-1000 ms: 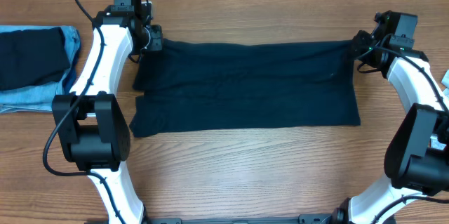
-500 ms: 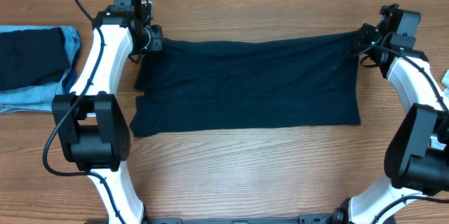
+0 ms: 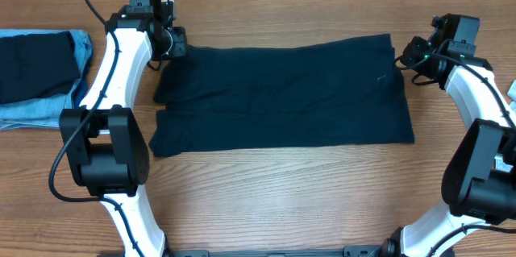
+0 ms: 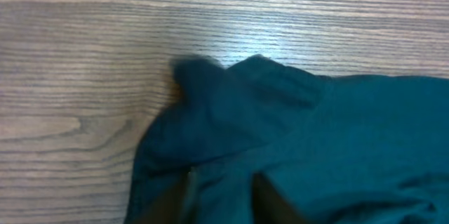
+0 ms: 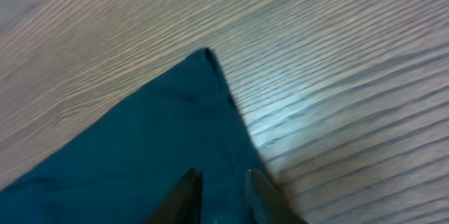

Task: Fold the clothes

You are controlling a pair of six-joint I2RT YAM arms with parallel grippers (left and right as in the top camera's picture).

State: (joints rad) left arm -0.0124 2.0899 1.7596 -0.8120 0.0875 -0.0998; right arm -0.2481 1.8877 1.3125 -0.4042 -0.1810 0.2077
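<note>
Overhead, near side first: the table (image 3: 282,184) on the near side is plain wood with nothing of the task on it. Next out, the navy shirt (image 3: 282,96) lies flat mid-table as a wide band, long axis left to right. Its near hem is straight. The left end shows a step in the outline, so I read it as doubled over, with the top layer not quite matching the one beneath. The far edge slants a little.

At the same depth, at the table's left edge, there's a stack (image 3: 36,72): a dark navy piece on light blue denim, well apart from the shirt. It looks folded.

Far corners: the left pincer (image 3: 179,43) hovers above the shirt's far-left corner. Left wrist view shows its jaws parted and the corner humped on the wood just ahead of them, with nothing visibly pinched. I call that released. The right pincer (image 3: 409,51) sits just beside the far-right corner, clear of it. Right wrist view shows jaws parted and the corner lying flat, so released too.

Status, my read: stack done, shirt has one lengthwise fold laid. You've got left: flatten the humped left corner, fold the band across at least once, then park it by the stack.
</note>
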